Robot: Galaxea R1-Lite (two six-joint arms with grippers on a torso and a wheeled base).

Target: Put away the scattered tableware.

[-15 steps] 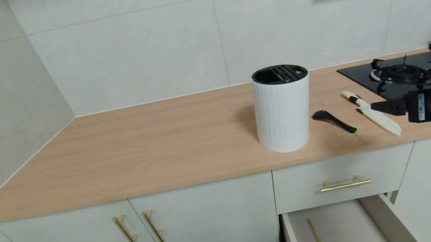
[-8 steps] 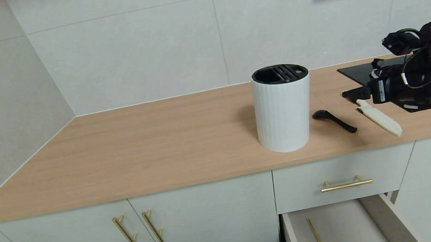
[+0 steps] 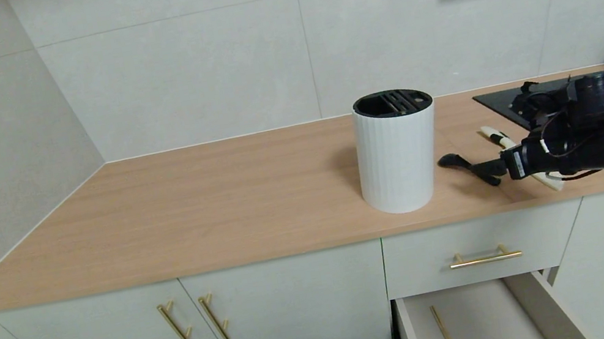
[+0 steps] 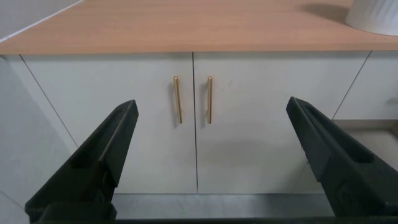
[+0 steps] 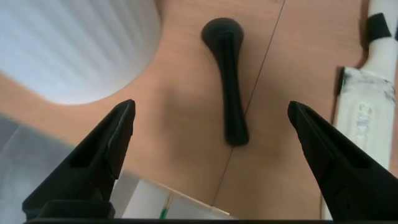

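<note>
Hovers over the black spoon [image 5: 227, 87] with the right gripper [image 5: 210, 109] — fingers spread wide, gripping nothing; lies flat on the tabletop [image 3: 221, 202], that spoon, bowl end just beside the white holder [image 3: 398, 159]; rests on the spoon's other side, toward the stove [image 3: 498, 102] — the white knife [image 5: 367, 118]; hangs below tabletop height with the left gripper [image 4: 211, 106], fingers equally wide and empty, facing the cabinet doors [image 4: 249, 124].

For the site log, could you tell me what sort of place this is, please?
Most likely a home kitchen: a gas hob set in the wooden countertop, with white cabinets below.
</note>
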